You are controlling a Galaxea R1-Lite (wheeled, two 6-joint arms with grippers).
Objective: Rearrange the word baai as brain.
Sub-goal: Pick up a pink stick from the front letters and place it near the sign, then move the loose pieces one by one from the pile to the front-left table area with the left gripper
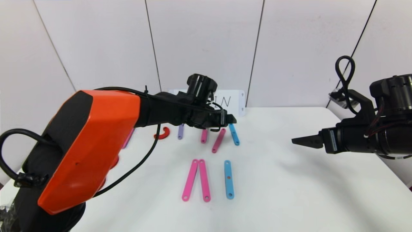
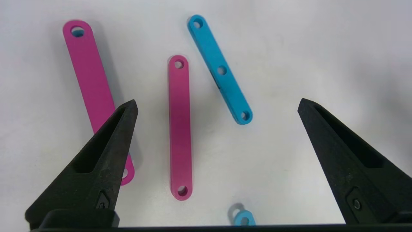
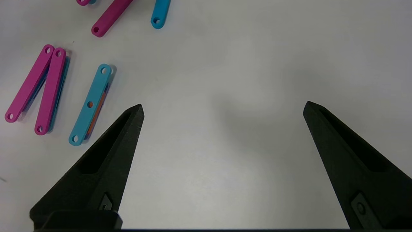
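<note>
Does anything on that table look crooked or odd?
Yes. Near the left gripper, one pink strip lies slanted beside a straighter one. In front, two long pink strips touch at the top, splayed like a narrow V.

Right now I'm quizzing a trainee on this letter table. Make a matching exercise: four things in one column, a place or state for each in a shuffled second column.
Column 1
1. left gripper
2. right gripper
3. red curve
4. pink pair

Column 2
A. open above bare table, right of the strips
B. two strips meeting at their far ends, near row
C. open over the far row of strips
D. lies left of the purple strip

Pairs: 1-C, 2-A, 3-D, 4-B
</note>
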